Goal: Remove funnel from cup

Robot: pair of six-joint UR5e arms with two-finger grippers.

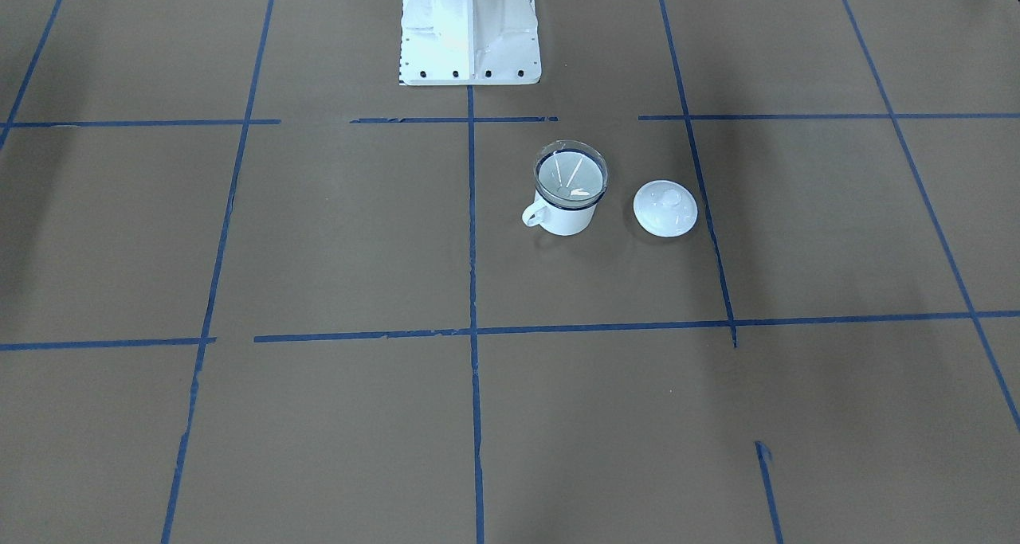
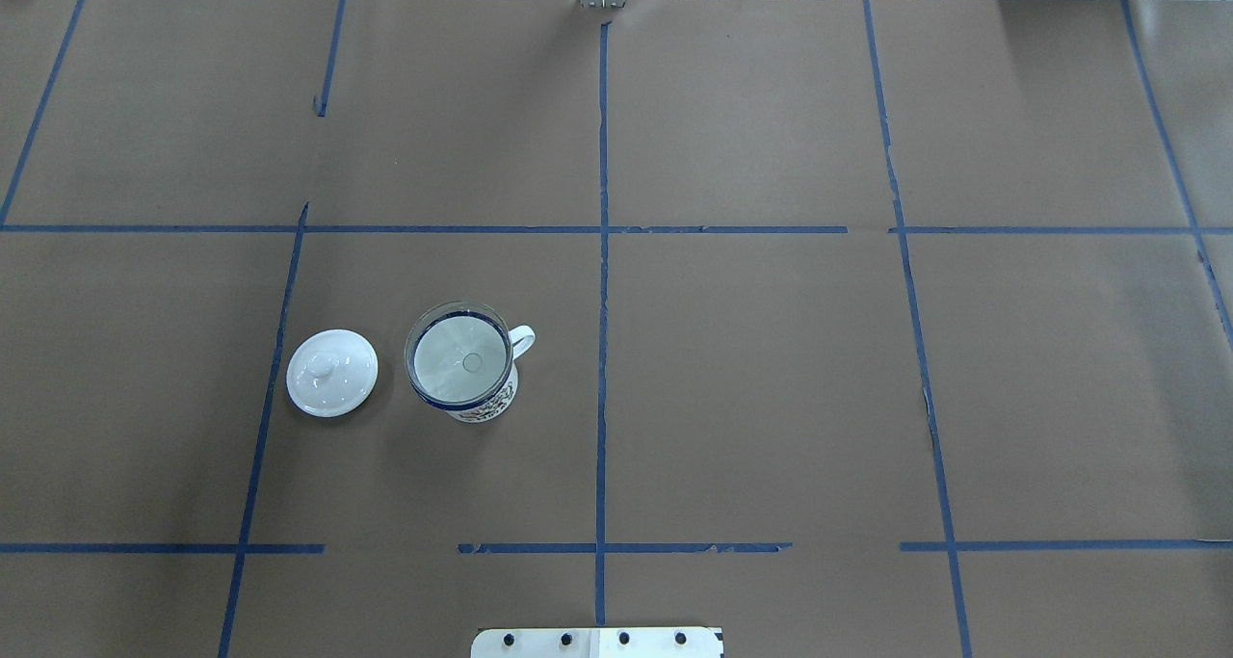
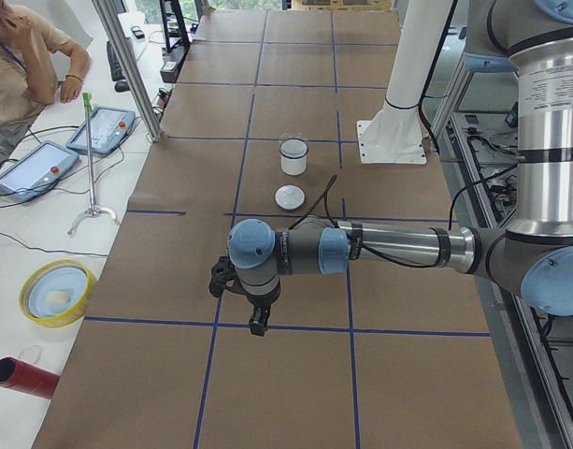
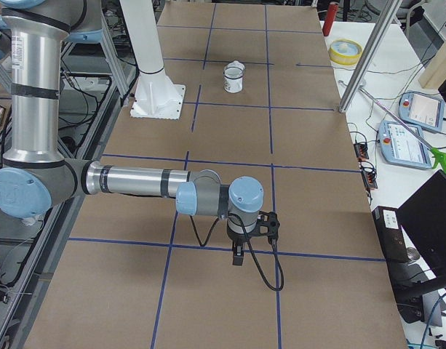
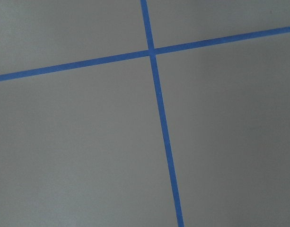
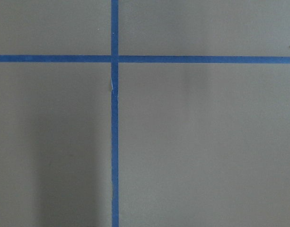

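The funnel (image 2: pixel 459 359) sits mouth-up in the cup (image 2: pixel 485 406), its clear rim resting on the mug's dark blue rim, on the left half of the table (image 2: pixel 771 398) as I see it from overhead; a white knobbed lid (image 2: pixel 331 372) lies just beside the cup, apart from it. Neither arm is near; the left gripper (image 3: pixel 257 327) and the right gripper (image 4: pixel 238 259) hang over bare paper at opposite ends, and since only the side cameras show them I cannot tell how far either is open; neither has hold of anything. I would send the left arm, as the closer one; come down from above, pinch the funnel's thin rim on the side away from the handle, and lift straight up until the spout clears; the light mug may ride along, so go slowly. The mug carries a coloured pattern on its side; I read no words there, nor any brand elsewhere.
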